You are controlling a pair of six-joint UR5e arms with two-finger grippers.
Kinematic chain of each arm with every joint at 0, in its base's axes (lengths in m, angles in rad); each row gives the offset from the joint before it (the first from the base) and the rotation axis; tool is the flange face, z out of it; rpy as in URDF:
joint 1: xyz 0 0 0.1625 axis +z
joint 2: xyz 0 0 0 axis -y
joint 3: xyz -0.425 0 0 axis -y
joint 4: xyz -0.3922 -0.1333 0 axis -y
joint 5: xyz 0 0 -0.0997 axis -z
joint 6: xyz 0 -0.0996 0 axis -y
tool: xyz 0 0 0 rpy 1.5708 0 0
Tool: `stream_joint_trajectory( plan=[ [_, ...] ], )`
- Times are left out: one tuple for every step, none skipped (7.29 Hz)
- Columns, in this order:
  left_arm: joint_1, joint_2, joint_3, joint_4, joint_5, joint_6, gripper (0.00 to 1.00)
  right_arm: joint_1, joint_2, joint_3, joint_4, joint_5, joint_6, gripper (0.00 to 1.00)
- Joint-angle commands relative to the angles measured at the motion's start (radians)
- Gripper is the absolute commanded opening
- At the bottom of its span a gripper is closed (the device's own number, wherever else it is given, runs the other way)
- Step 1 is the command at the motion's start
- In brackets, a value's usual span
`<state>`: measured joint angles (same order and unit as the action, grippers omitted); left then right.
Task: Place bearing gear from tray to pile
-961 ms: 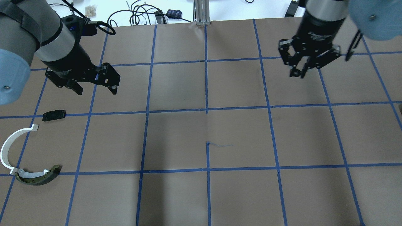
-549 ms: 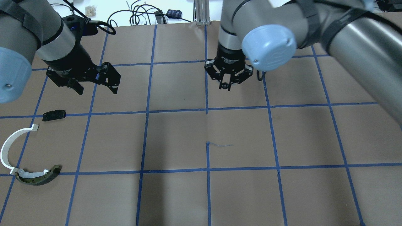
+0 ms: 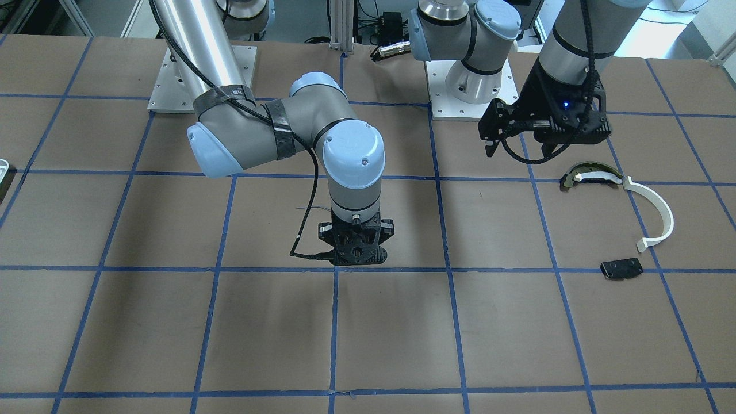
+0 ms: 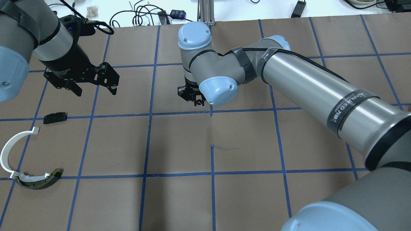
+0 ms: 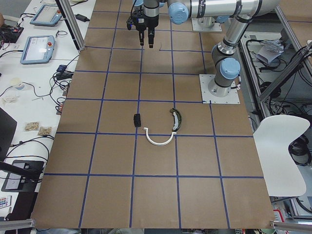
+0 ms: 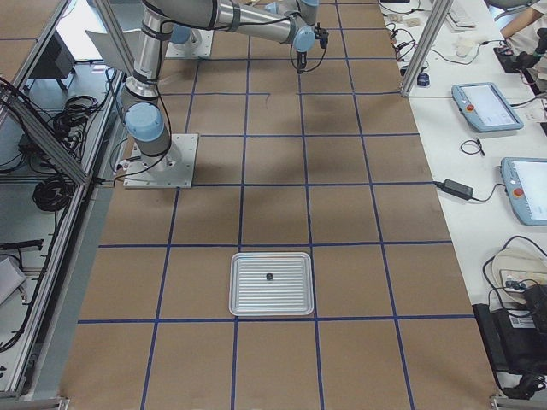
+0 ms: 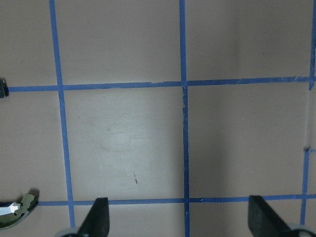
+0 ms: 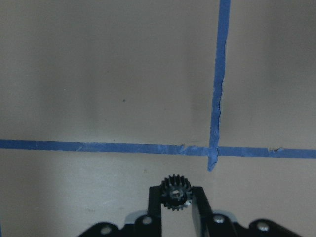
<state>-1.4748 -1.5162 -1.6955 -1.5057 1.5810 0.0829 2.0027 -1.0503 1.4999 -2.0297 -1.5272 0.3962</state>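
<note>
My right gripper [image 4: 199, 102] is shut on a small black toothed bearing gear [image 8: 175, 191] and holds it above the table's middle, near a tape crossing; it also shows in the front view [image 3: 357, 260]. My left gripper [image 4: 94, 91] is open and empty, hovering just beyond the pile. Its fingers [image 7: 97, 217] are spread wide. The pile lies at the overhead view's left: a flat black block [image 4: 55, 117], a white curved arc [image 4: 8, 150] and a dark yellowish-edged curved piece [image 4: 40, 181]. It also shows in the front view, with the arc [image 3: 661, 213] on the right.
A metal tray [image 6: 272, 307] lies far off toward the right end of the table, with one small dark part [image 6: 268, 277] on it. Brown paper with blue tape lines [image 4: 212, 128] covers the table. Cables and small items lie beyond the far edge [image 4: 144, 14].
My right arm has swung from the overhead view's right to its middle, carrying the gear. My left gripper has hardly moved and stays open.
</note>
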Motion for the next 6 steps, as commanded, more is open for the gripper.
stream_joint_trajectory(
  plan=[
    [0.021, -0.03, -0.009, 0.015, -0.007, -0.02, 1.0, -0.002, -0.007, -0.006, 0.0, -0.004, -0.002, 0.93],
    [0.021, -0.056, -0.004, 0.042, -0.01, -0.037, 1.0, -0.016, -0.031, -0.01, 0.031, -0.004, -0.007, 0.96],
    [0.018, -0.08, -0.006, 0.085, -0.01, -0.037, 1.0, -0.039, -0.075, -0.012, 0.083, 0.001, -0.058, 0.97],
    [0.011, -0.1, -0.012, 0.087, -0.01, -0.038, 1.0, -0.083, -0.108, -0.015, 0.092, 0.013, -0.077, 0.98],
    [-0.016, -0.125, -0.01, 0.102, -0.006, -0.07, 1.0, -0.135, -0.147, -0.03, 0.13, 0.06, -0.127, 0.98],
    [-0.054, -0.165, -0.009, 0.169, -0.01, -0.103, 1.0, -0.209, -0.211, -0.061, 0.261, 0.068, -0.242, 0.98]
  ],
)
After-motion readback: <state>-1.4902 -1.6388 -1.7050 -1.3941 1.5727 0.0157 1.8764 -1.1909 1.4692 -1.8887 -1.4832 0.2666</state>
